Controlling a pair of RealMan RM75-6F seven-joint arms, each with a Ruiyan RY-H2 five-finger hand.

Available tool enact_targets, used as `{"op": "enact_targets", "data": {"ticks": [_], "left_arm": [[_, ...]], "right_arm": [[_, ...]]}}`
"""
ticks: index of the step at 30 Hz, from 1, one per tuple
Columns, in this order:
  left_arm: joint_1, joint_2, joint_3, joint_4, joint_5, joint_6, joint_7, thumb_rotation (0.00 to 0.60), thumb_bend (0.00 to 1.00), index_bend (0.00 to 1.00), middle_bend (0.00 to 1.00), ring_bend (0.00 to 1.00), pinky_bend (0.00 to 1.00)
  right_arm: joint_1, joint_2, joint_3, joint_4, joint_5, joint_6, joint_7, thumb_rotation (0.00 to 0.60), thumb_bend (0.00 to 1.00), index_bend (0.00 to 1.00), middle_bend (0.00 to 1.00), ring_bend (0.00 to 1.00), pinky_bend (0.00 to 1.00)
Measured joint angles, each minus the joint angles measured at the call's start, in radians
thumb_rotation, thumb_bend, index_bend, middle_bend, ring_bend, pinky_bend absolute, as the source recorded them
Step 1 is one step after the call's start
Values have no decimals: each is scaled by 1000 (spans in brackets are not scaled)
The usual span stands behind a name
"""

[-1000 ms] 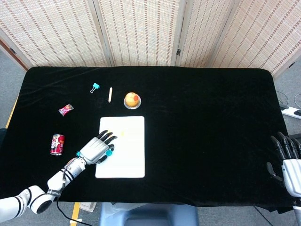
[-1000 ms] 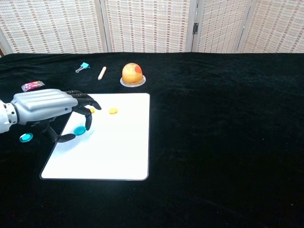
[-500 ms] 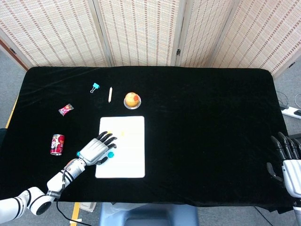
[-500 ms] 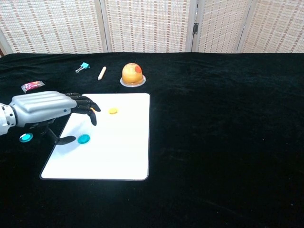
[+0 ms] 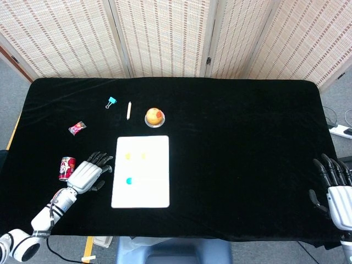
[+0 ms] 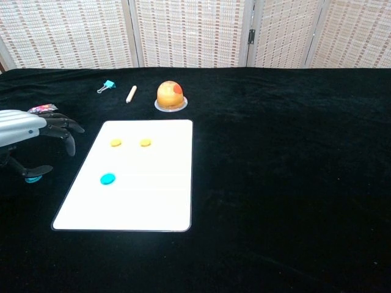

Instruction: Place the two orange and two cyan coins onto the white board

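With three coins on the board (image 6: 153, 195), the empty, spread left hand (image 6: 27, 131) hovers over the last cyan coin (image 6: 32, 179), which needs pinching next.

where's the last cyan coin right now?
Chest view: the second cyan coin lies on the black cloth left of the white board, under the left hand.

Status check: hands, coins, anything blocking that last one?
Left hand open, over the last cyan coin on the black cloth; right hand open. Two orange coins and one cyan coin lie on the white board. No obstruction.
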Motion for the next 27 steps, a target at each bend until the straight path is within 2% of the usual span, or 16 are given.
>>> {"op": "enact_targets", "data": {"ticks": [12, 27], "left_arm": [[63, -16, 22, 85, -12, 21, 14, 600, 464, 391, 135, 0, 0], [88, -80, 11, 187, -17, 8, -23, 600, 462, 389, 134, 0, 0]], "right_arm": [[0, 0, -3, -4, -16, 9, -3, 600, 468, 0, 0, 0, 0], [-10, 0, -8, -4, -25, 27, -1, 600, 468, 0, 0, 0, 0]]}}
